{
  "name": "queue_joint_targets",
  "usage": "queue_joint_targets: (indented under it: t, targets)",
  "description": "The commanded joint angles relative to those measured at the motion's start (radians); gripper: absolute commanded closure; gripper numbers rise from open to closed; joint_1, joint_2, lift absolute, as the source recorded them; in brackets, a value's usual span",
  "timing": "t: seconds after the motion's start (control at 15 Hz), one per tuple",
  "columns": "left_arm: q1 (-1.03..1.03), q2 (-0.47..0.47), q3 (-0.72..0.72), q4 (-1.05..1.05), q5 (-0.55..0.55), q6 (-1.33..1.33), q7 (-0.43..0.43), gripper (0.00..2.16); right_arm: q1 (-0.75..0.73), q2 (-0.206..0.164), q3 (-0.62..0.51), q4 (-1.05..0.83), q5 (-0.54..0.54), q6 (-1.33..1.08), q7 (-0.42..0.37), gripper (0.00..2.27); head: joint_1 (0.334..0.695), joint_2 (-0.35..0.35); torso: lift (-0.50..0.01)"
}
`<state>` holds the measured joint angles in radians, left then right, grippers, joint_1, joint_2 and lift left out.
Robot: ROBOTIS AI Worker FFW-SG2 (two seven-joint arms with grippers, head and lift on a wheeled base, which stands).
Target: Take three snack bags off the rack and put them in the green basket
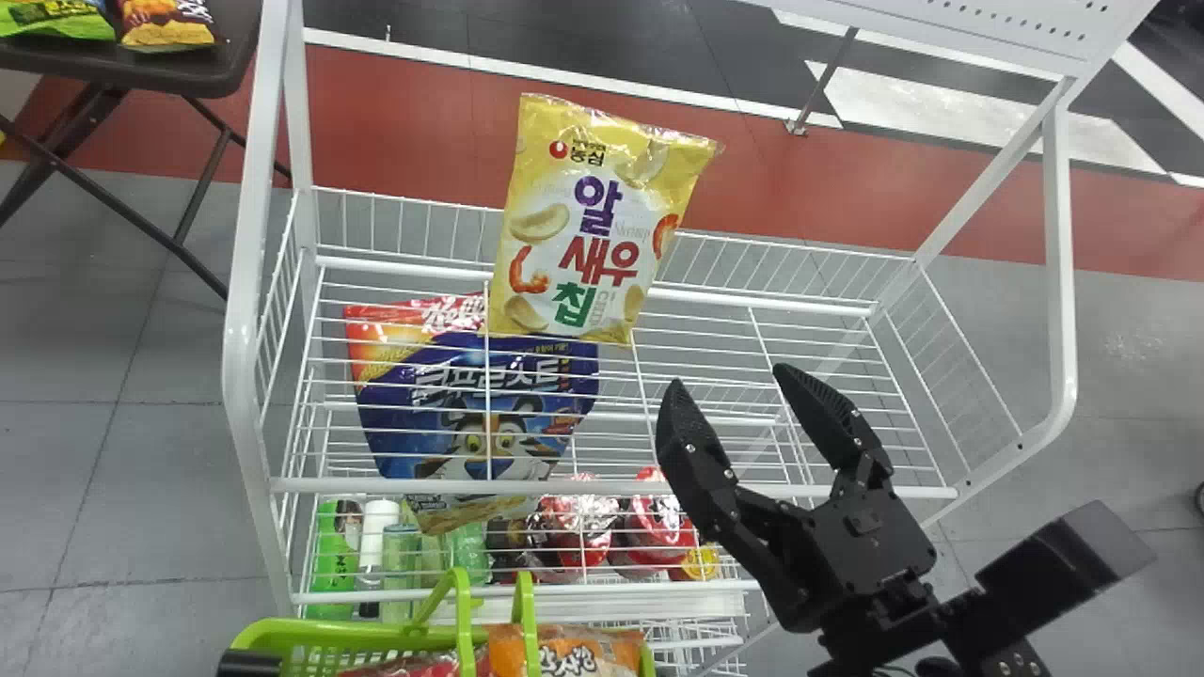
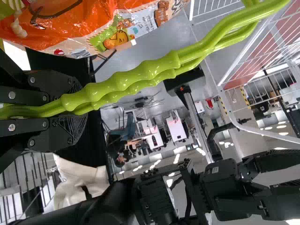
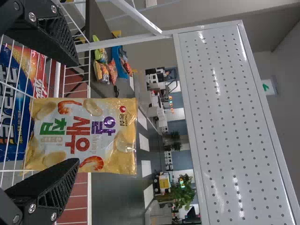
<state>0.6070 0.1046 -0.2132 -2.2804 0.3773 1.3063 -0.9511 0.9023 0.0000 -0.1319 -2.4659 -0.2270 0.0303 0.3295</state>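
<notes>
Left of my spread right pincer [image 1: 729, 378] I see one yellow bag [image 1: 593, 226] on the rack [image 1: 246, 376] and one blue bag [image 1: 404, 404], crossed by wires. My left pincer [image 2: 79, 102] clenches the basket's [image 1: 329, 635] two handles [image 2: 145, 70]; at least two bags [image 1: 564, 649] inside are cut off.

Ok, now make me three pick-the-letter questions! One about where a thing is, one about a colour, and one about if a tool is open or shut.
1. Where is the yellow shrimp bag?
A) on the floor
B) on the white wire shelf
C) inside a closed box

2. What colour are the handles of the basket?
A) green
B) red
C) blue

3. How is the right tool?
A) shut on a bag
B) shut on nothing
C) open

Right letters:
1. B: the bag's lower end rests on the shelf's wires.
2. A: both handles are bright green.
3. C: its two fingers are spread, with a gap between them.
</notes>
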Motion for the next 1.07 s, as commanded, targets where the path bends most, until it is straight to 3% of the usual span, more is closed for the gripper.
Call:
queue_joint_targets:
  t: [0.0,1.0]
  targets:
    - [-0.001,-0.002,0.0,0.001,-0.003,0.0,0.0,1.23,-0.002,0.001,-0.002,0.001,0.0,0.0,0.002,0.09,0.695,-0.35,-0.022]
    - [-0.006,-0.003,-0.002,0.001,-0.009,0.006,0.002,1.23,-0.005,0.001,-0.009,0.005,-0.009,0.0,0.005,0.09,0.695,-0.35,-0.022]
